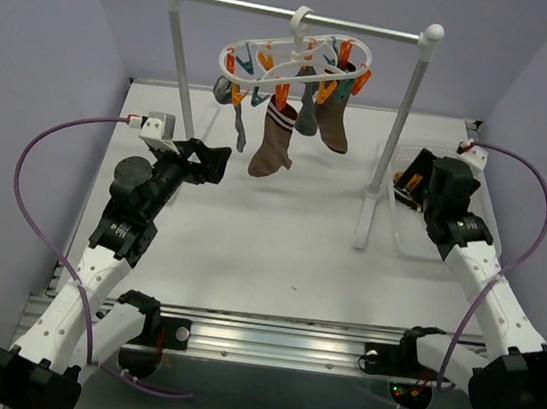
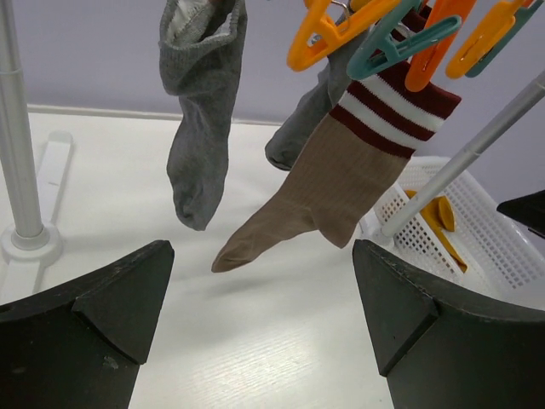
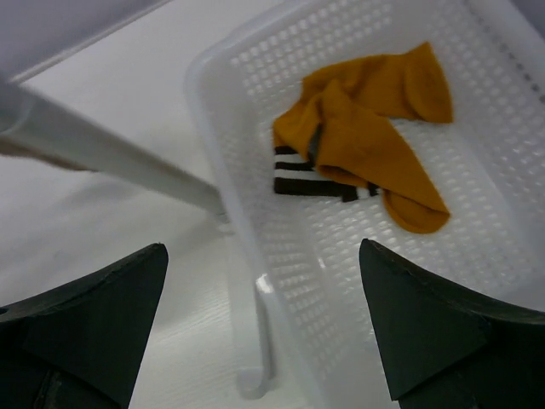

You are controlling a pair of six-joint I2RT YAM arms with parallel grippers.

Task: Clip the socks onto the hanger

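1. Lavender walls (image 1: 99,0) close in the white table (image 1: 276,265) on three sides.
2. A white two-post rack (image 1: 240,2) stands along the far edge. Its left foot is near the far-left corner and its right foot toward the right edge.
3. The white mesh basket (image 3: 247,281) sits against the right edge, just beside the rack's right post.
4. The hanger (image 1: 299,28) hooks over the middle of the crossbar, with orange and teal clips around its oval ring.
5. My left gripper (image 2: 263,256) hovers above the far-left part of the table with fingers spread wide and empty, pointing at the hanging socks.
6. My right gripper (image 3: 262,256) hangs over the basket's left side, fingers also spread and holding nothing.
7. A tan sock with a maroon-and-white cuff (image 2: 332,179) dangles from the clips, clear of the table.
8. A dark brown sock (image 1: 333,117) hangs from the ring's right end, and a grey sock (image 2: 200,128) from its left end.
9. Mustard socks (image 3: 366,128) lie crumpled on the basket floor, one showing a black-and-white striped cuff.
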